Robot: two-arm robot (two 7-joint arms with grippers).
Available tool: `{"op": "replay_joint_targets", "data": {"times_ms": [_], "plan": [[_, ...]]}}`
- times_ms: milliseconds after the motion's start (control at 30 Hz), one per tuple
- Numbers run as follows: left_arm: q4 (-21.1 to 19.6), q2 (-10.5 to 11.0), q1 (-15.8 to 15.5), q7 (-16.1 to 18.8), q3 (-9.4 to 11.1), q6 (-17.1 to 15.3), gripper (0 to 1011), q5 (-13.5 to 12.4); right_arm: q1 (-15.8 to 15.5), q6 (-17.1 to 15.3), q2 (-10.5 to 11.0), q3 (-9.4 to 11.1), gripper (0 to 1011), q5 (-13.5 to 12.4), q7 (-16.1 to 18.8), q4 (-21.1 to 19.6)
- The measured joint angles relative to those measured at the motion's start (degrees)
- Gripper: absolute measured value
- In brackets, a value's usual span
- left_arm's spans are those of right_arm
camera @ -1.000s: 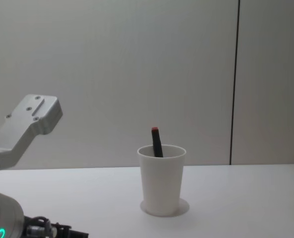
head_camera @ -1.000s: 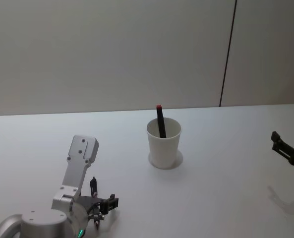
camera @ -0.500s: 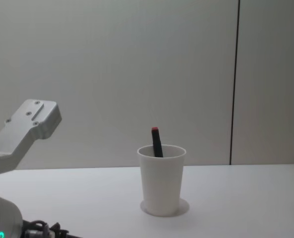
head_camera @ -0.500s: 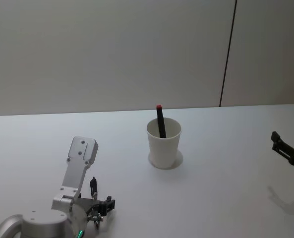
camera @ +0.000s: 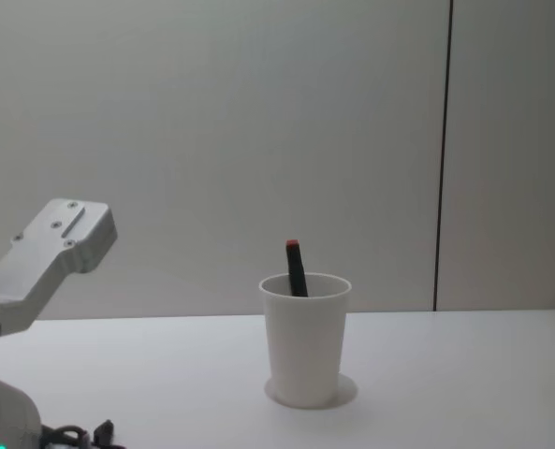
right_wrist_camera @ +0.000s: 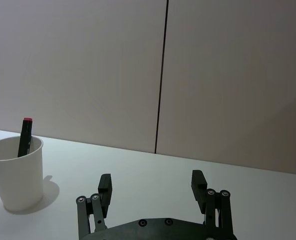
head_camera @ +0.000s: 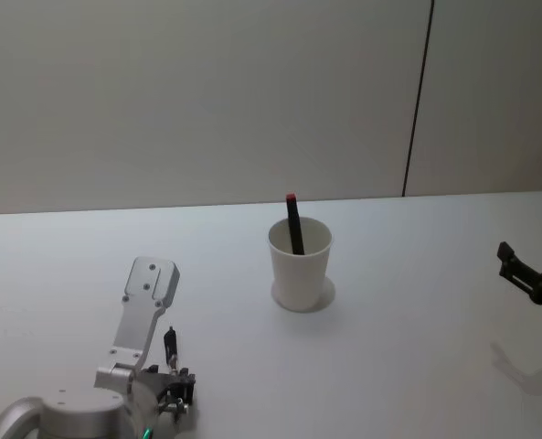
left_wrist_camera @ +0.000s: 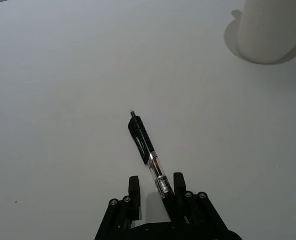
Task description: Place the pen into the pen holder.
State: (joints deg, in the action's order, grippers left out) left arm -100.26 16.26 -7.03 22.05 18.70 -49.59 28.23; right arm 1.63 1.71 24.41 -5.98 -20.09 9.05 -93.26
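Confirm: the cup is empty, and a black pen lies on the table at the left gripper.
Wrong: the cup isn't empty; the head view shows a red-tipped pen standing in it. The black pen does lie on the table at the left gripper.

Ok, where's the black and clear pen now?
The black and clear pen lies on the white table on the robot's left, one end between the open fingers of the left gripper, apart from the white paper cup.
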Motion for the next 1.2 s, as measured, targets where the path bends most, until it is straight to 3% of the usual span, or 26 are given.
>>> {"op": "replay_joint_targets", "data": {"times_ms": [367, 900, 1200], "plan": [[0.41, -0.95, 0.01, 0.01, -0.50, -1.21, 137, -0.54, 0.00, 0.00, 0.00, 0.00, 1001, 0.00, 0.00, 0.00], [0.96, -1.68, -0.01, -1.15, -1.21, -1.32, 137, -2.06, 0.00, 0.00, 0.00, 0.00, 1001, 0.00, 0.00, 0.00], [1.08, -1.68, -0.18, -3.06, -1.47, 0.87, 137, -4.19, 0.00, 0.00, 0.00, 0.00, 1001, 0.00, 0.00, 0.00]]}}
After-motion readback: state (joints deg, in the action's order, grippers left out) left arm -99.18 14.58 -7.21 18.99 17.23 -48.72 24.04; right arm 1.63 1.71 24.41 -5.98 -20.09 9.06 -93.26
